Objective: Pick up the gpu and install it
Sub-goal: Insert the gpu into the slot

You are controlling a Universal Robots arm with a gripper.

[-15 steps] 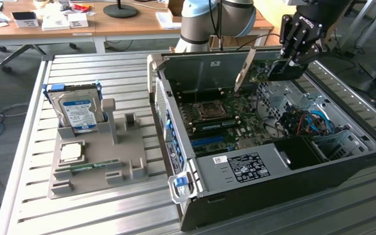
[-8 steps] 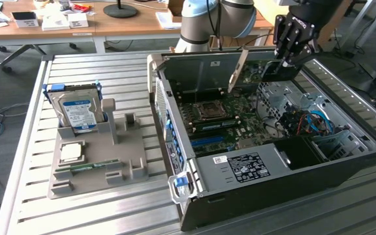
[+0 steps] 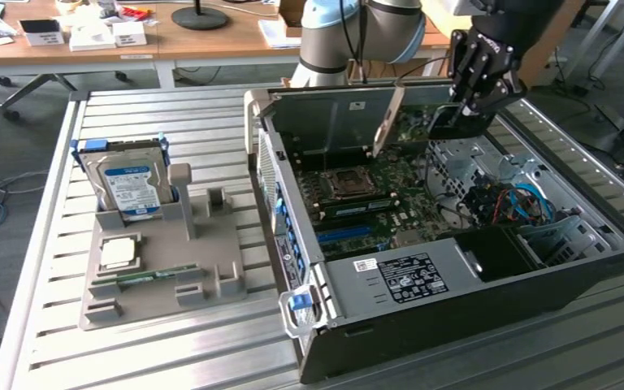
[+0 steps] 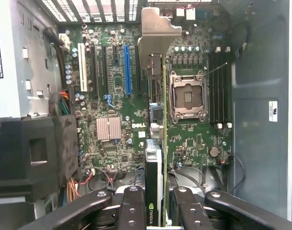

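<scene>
My gripper hangs over the far side of the open computer case, shut on the gpu. In the wrist view the gpu appears edge-on: a black cooler face, a thin green board edge and a silver bracket at its far end. Black fingers clamp it from both sides, with the gripper centred on the card. The card is held above the motherboard, beside the blue expansion slot and close to the CPU socket. I cannot tell whether it touches a slot.
A grey parts holder stands on the slatted table at the exterior view's left, carrying an upright hard drive, a processor chip and a memory stick. Inside the case are a power supply, drive cages and cables.
</scene>
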